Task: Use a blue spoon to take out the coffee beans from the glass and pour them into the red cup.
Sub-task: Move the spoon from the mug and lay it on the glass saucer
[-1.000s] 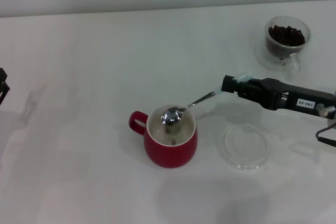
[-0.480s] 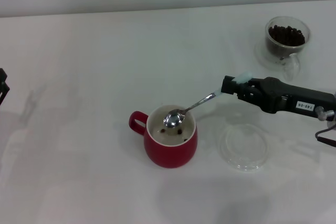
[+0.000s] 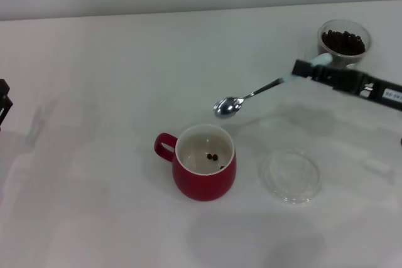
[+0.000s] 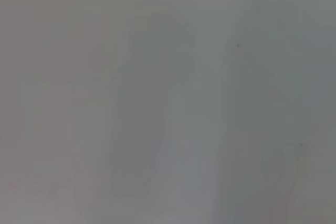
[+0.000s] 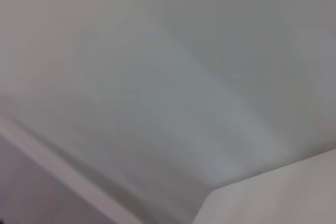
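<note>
In the head view the red cup [image 3: 204, 171] stands near the middle of the table, handle to the left, with a few coffee beans [image 3: 213, 157] on its white inside. The blue spoon [image 3: 251, 95] hangs in the air above and to the right of the cup, its metal bowl looking empty. My right gripper [image 3: 304, 69] is shut on the spoon's pale blue handle. The glass [image 3: 343, 45] at the far right holds many dark coffee beans, just behind that gripper. My left gripper [image 3: 3, 105] is parked at the left edge. Neither wrist view shows anything but blurred surfaces.
A flat clear round glass dish [image 3: 291, 176] lies on the white table [image 3: 100, 80] to the right of the red cup. The table's far edge meets a pale wall at the top of the head view.
The right gripper has lifted the spoon out of the red cup and carried it up and to the right toward the glass. Beans now lie in the cup.
</note>
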`<state>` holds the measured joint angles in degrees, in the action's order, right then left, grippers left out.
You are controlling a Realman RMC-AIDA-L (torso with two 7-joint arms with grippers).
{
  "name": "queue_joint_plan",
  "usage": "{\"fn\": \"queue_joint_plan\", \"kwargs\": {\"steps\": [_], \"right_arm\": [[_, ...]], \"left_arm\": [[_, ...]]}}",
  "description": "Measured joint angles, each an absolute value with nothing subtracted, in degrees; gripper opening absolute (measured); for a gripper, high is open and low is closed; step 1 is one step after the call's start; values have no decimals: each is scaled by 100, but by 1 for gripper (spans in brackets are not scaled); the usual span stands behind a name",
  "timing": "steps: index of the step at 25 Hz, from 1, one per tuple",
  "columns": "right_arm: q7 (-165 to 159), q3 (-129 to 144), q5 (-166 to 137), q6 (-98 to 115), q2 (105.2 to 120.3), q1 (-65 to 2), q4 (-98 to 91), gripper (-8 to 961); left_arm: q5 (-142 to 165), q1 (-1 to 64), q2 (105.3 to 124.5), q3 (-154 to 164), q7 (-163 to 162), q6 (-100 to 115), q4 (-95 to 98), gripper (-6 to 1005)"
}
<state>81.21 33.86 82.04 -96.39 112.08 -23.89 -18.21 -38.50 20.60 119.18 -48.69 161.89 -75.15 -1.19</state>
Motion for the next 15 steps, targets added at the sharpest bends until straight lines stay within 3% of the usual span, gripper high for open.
{"fn": "queue_joint_plan", "kwargs": {"steps": [15], "right_arm": [[7637, 3321, 8158, -9547, 10762, -1810, -1855, 240]], "left_arm": [[-3871, 2127, 11909, -4878, 16189, -7452, -140, 774]]}}
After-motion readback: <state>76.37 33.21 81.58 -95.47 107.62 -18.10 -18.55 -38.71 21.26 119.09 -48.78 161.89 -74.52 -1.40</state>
